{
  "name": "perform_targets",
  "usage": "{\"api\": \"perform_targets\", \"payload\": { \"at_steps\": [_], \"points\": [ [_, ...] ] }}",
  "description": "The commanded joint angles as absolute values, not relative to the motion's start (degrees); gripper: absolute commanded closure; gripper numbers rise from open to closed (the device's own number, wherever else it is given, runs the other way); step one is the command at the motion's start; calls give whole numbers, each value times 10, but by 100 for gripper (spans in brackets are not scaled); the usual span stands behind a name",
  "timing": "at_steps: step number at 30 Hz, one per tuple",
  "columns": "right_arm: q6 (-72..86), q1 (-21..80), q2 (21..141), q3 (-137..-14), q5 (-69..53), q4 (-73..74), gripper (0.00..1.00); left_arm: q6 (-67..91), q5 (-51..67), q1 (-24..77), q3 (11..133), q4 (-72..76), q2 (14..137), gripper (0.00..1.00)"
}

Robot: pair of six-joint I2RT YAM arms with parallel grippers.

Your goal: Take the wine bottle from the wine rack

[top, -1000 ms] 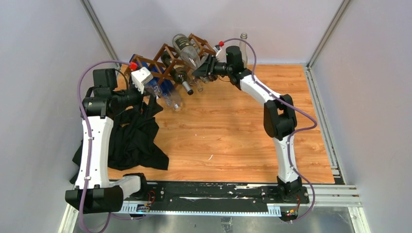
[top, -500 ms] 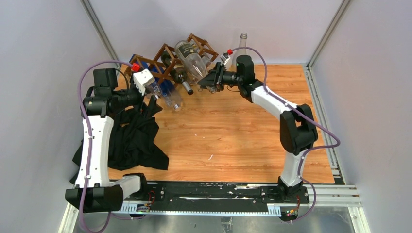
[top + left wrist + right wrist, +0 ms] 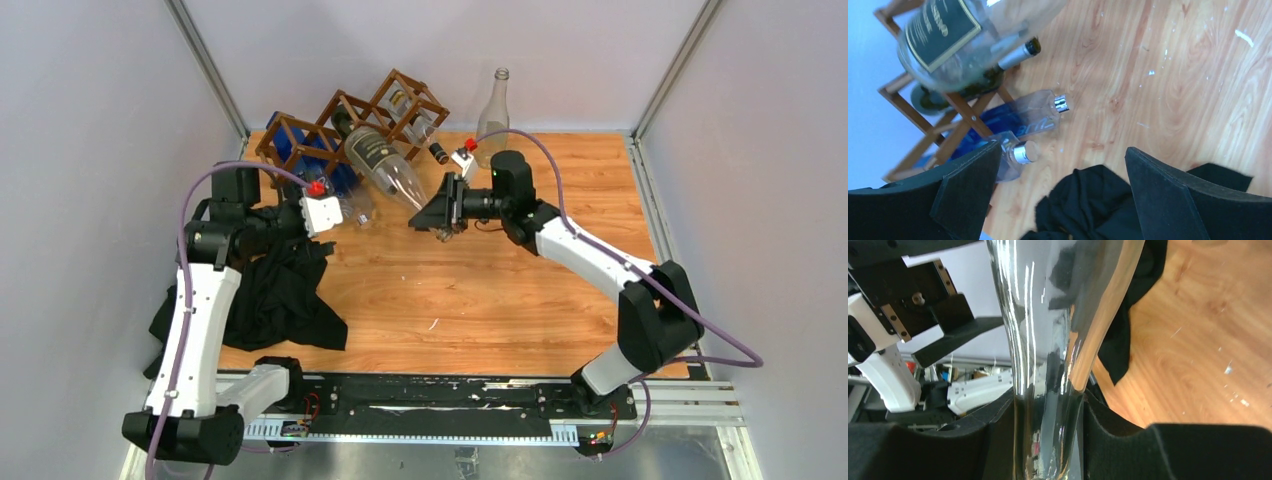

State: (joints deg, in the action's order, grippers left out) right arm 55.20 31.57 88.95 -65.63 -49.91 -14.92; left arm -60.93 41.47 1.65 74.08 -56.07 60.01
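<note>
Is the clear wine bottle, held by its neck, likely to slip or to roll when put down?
Probably slippery: the wine bottle shows a smooth, glossy neck between the fingers. Its round body would likely roll on the flat table.

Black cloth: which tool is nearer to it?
Left. The left tool hangs open high above the far edge of the black cloth; the right tool is off to its right, shut on the neck of the wine bottle.

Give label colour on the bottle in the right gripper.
Black label with gold border and lettering; clearest in the left wrist view.
</note>
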Motion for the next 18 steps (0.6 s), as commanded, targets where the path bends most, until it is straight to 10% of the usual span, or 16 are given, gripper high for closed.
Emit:
{"api": "perform_targets", "payload": {
  "at_steps": [1,18],
  "points": [
    [484,346,811,-632,-504,-226,100,-770,359,60,710,-563,561,0],
    [429,492,803,-616,-469,-143,100,-968,292,180,543,-478,465,0]
  ]
}}
